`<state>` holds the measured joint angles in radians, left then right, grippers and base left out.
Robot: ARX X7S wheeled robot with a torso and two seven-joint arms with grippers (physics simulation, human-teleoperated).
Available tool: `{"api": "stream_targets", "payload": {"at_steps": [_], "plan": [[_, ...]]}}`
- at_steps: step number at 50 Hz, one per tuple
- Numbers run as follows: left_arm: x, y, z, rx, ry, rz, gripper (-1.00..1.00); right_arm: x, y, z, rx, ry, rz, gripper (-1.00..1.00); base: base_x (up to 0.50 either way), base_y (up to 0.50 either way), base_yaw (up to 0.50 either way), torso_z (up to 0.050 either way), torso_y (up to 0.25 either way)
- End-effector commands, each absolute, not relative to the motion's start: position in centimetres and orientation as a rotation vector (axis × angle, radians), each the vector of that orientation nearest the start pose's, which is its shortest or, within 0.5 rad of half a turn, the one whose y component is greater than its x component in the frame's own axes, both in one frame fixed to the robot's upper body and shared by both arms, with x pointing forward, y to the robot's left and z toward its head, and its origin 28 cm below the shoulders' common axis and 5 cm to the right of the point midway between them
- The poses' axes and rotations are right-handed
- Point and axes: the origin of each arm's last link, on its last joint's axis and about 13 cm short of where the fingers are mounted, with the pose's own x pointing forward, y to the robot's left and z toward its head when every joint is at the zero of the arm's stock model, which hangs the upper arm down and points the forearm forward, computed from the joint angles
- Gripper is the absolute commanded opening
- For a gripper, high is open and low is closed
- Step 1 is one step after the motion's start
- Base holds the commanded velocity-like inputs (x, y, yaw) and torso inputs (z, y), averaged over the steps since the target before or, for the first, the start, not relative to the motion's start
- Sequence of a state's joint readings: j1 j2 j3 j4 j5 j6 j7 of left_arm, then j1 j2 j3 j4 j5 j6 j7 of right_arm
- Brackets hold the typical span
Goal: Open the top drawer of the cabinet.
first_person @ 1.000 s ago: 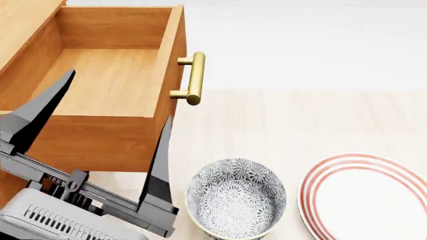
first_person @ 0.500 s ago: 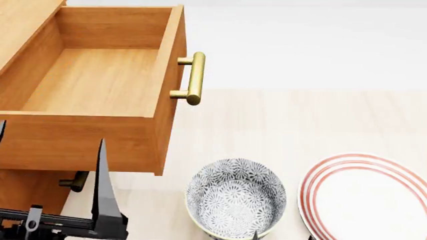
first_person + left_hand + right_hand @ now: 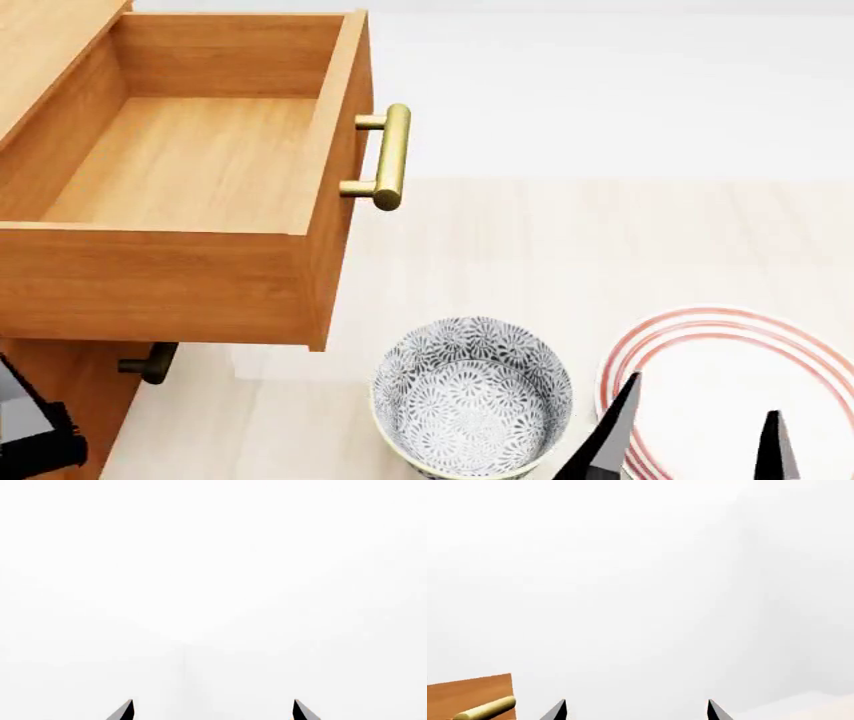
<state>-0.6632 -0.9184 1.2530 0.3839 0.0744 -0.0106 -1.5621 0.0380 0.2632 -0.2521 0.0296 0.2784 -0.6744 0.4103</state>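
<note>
The top drawer [image 3: 200,160] of the cabinet [image 3: 54,385] stands pulled far out, showing its bare wooden inside. Its brass bar handle [image 3: 388,156] sticks out from the front, with no gripper on it. My right gripper [image 3: 703,398] is open at the lower right over the plate, holding nothing, well away from the drawer. In the right wrist view the right gripper [image 3: 637,711] shows two spread tips, beside a wood corner with a brass bar [image 3: 486,708]. My left gripper [image 3: 212,711] is open on blank white. Only a bit of the left arm [image 3: 30,432] shows beside the cabinet.
A grey patterned bowl [image 3: 470,395] sits on the light wooden tabletop [image 3: 561,250] below the drawer front. A white plate with red rings [image 3: 694,340] lies to its right. A lower drawer's dark brass handle [image 3: 150,362] pokes out under the open drawer.
My left gripper has dropped out of the head view at the lower left. My right gripper's fingers have risen into view at the lower right. The drawer has not moved.
</note>
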Motion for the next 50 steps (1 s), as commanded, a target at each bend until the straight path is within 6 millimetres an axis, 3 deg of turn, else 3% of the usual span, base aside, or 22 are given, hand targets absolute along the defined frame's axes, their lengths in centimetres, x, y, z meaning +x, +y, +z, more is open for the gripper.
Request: {"api": "stream_targets", "payload": {"at_steps": [1, 7, 10, 15, 18, 24, 31, 50], "plan": [[21.7, 25.9, 13.0, 0.441, -1.052, 0.712, 1.00, 21.8, -13.1, 8.0, 0.216, -0.846, -0.376, 1.00, 0.00, 0.00, 0.00, 0.000, 0.000], [21.7, 27.9, 14.8, 0.409, -1.090, 0.830, 1.00, 22.6, -14.6, 10.0, 0.189, -0.948, -0.468, 1.00, 0.00, 0.00, 0.00, 0.000, 0.000], [21.2, 29.2, 17.2, 0.435, -1.149, 0.940, 1.00, 22.8, -15.8, 12.1, 0.129, -1.093, -0.500, 1.00, 0.00, 0.00, 0.00, 0.000, 0.000], [20.2, 30.2, 19.5, 0.460, -1.219, 1.034, 1.00, 22.8, -17.0, 14.5, 0.096, -1.188, -0.569, 1.00, 0.00, 0.00, 0.00, 0.000, 0.000], [19.2, 30.9, 21.5, 0.519, -1.301, 1.100, 1.00, 22.3, -17.9, 16.9, 0.064, -1.285, -0.621, 1.00, 0.00, 0.00, 0.00, 0.000, 0.000], [17.3, 32.6, 24.0, 0.514, -1.365, 1.210, 1.00, 21.2, -18.6, 19.7, -0.036, -1.453, -0.645, 1.00, 0.00, 0.00, 0.00, 0.000, 0.000], [16.7, 33.7, 24.3, 0.539, -1.365, 1.270, 1.00, 21.0, -19.2, 20.5, -0.004, -1.458, -0.689, 1.00, 0.00, 0.00, 0.00, 0.000, 0.000], [16.9, 33.9, 24.3, 0.551, -1.354, 1.268, 1.00, 20.3, -19.8, 22.1, 0.001, -1.523, -0.730, 1.00, 0.00, 0.00, 0.00, 0.000, 0.000]]}}
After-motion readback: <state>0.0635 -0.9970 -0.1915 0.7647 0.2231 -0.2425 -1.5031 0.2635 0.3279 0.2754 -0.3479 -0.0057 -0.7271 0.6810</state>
